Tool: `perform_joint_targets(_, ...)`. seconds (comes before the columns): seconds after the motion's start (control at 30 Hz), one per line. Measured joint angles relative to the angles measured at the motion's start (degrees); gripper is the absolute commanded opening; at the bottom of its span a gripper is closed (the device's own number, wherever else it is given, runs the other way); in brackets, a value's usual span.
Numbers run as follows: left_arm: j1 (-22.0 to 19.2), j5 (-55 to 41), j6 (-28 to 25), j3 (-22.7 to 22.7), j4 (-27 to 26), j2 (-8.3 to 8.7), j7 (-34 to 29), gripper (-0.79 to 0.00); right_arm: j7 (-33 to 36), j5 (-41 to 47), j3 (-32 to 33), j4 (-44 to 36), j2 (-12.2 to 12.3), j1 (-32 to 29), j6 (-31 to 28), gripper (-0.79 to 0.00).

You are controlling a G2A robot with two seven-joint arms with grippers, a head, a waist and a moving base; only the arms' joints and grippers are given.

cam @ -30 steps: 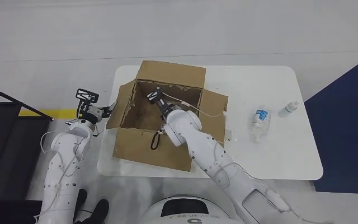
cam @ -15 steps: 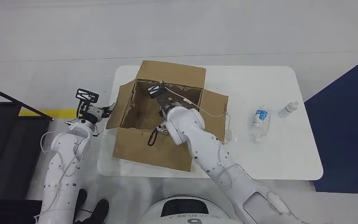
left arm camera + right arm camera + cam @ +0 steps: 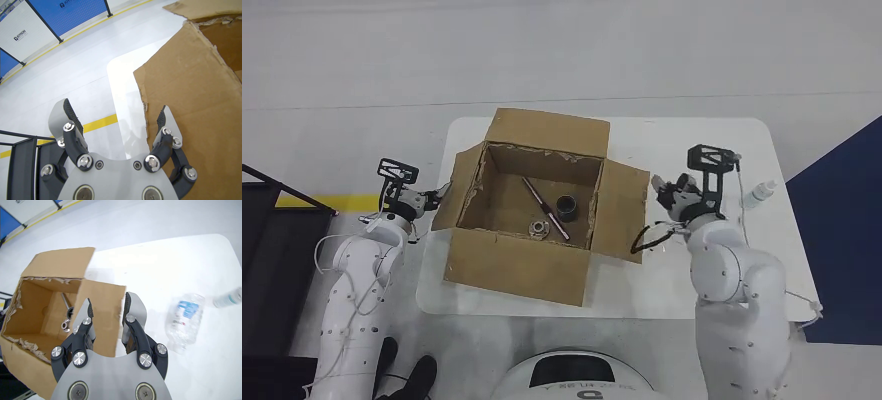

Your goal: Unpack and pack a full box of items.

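Brown cardboard box (image 3: 517, 265) sits open on the white table (image 3: 632, 140), holding a metal rod (image 3: 542, 205), black cylinder (image 3: 566, 208) and steel nut (image 3: 537, 229) — packing looks partway, with the clear water bottle (image 3: 186, 321) and small spray bottle (image 3: 226, 298) out. The left hand (image 3: 115, 111) and right hand (image 3: 108, 302) are spread wide, empty.

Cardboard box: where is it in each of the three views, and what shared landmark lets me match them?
Top view: the cardboard box stands open on the left part of the white table.
Left wrist view: its side flap lies just beyond the left pincer, table alongside.
Right wrist view: the box lies open beyond the right pincer, table beside it.
Shared landmark: the white table.
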Motion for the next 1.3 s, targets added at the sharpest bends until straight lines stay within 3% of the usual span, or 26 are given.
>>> perform_joint_targets(0.1,0.00,0.00,0.00,0.00,0.00,0.00,0.00,0.000,-0.18,1.26,5.76,1.02,0.32,-3.20,0.97,-0.394)
perform_joint_targets(0.13,0.00,0.00,0.00,0.00,0.00,0.00,0.00,0.000,0.09,1.06,7.06,1.85,0.41,-3.66,1.40,-0.314)
perform_joint_targets(0.17,0.00,0.00,0.00,0.00,0.00,0.00,0.00,0.000,0.75,0.52,8.19,3.12,0.53,-3.88,1.71,-0.299)
perform_joint_targets(0.4,0.00,0.00,0.00,0.00,0.00,0.00,0.00,0.000,1.30,-4.17,8.97,13.64,1.04,0.26,3.68,-0.237)
perform_joint_targets(0.83,0.00,0.00,0.00,0.00,0.00,0.00,0.00,0.000,2.16,-10.89,6.79,26.91,1.55,7.90,6.09,-0.391)
perform_joint_targets(1.13,0.00,0.00,0.00,0.00,0.00,0.00,0.00,0.000,2.60,-13.85,6.08,30.24,1.74,9.98,7.83,-0.366)
perform_joint_targets(1.2,0.00,0.00,0.00,0.00,0.00,0.00,0.00,0.000,2.68,-14.04,6.01,30.68,1.75,10.15,8.13,-0.394)
perform_joint_targets(1.23,0.00,0.00,0.00,0.00,0.00,0.00,0.00,0.000,2.74,-14.14,6.04,30.88,1.76,10.17,8.35,-0.449)
perform_joint_targets(1.27,0.00,0.00,0.00,0.00,0.00,0.00,0.00,0.000,2.90,-14.10,6.03,31.15,1.77,10.21,8.43,-0.517)
perform_joint_targets(1.3,0.00,0.00,0.00,0.00,0.00,0.00,0.00,0.000,3.11,-13.69,6.10,31.30,1.77,10.23,8.26,-0.668)
